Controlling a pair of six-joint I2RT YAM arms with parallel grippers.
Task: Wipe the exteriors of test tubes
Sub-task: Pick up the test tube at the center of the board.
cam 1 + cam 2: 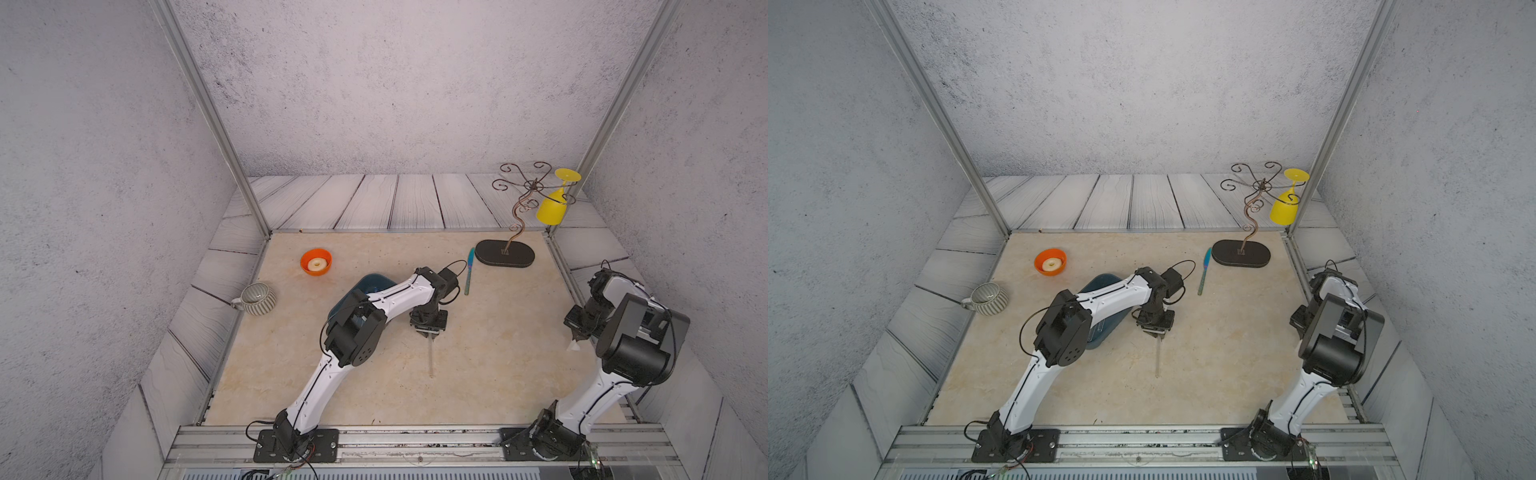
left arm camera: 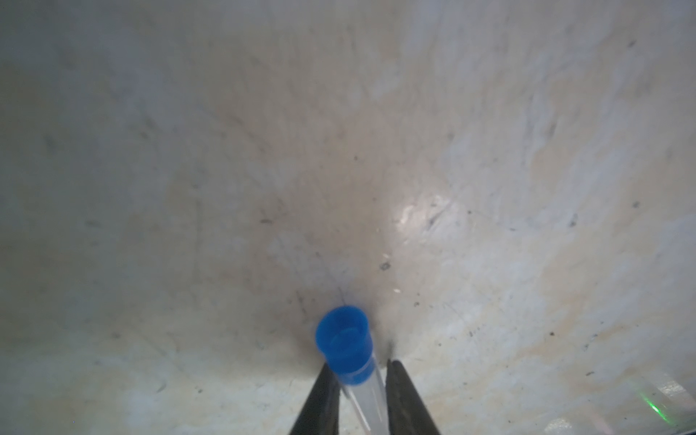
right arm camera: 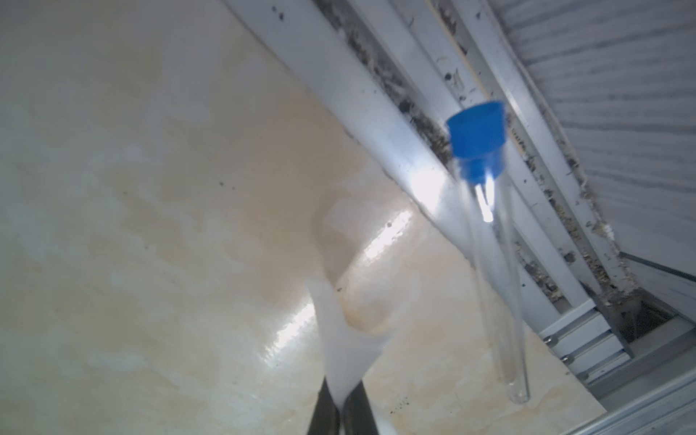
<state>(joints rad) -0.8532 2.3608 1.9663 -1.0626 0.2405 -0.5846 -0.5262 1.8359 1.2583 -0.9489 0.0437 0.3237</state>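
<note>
My left gripper hovers over the middle of the table, closing on a clear test tube just below its blue cap. In both top views the tube runs from the jaws toward the front edge. At the table's right side, my right gripper is shut on a small white wipe that hangs from its fingertips. The right wrist view shows another blue-capped test tube lying by the metal side rail; the right arm hides it in both top views.
A dark blue tray lies partly under my left arm. An orange bowl and a striped mug stand at the left. A teal-handled knife lies beside a wire stand holding a yellow glass at the back right.
</note>
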